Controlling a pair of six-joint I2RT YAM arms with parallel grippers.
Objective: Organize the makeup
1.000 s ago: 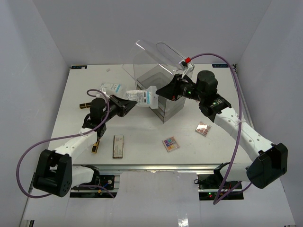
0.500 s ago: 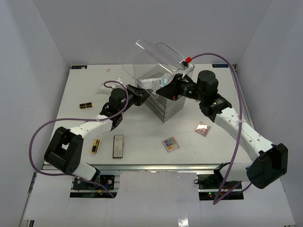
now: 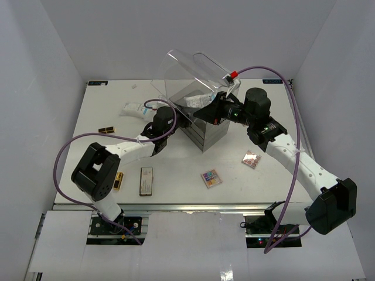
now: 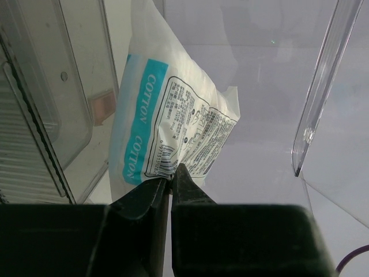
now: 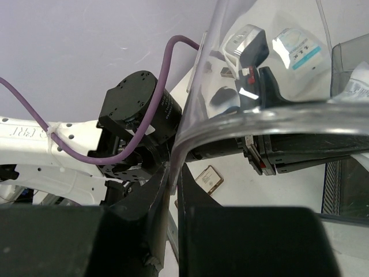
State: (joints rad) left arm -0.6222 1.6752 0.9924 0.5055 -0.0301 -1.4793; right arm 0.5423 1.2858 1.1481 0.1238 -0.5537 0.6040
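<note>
Where the lid (image 3: 193, 67) gapes, left hand (image 4: 171, 183) holds sachet (image 4: 173, 127).

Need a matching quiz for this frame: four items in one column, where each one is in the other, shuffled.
Items
1. cotton sachet
2. clear lid
3. multicolour palette
4. gold lipstick tube

Places
A. flat on the table, between the long palette and the pinkish palette
B. pinched in the left gripper
C. clamped at its edge by the right gripper
D. lying just left of the long palette

Pairs: 1-B, 2-C, 3-A, 4-D
</note>
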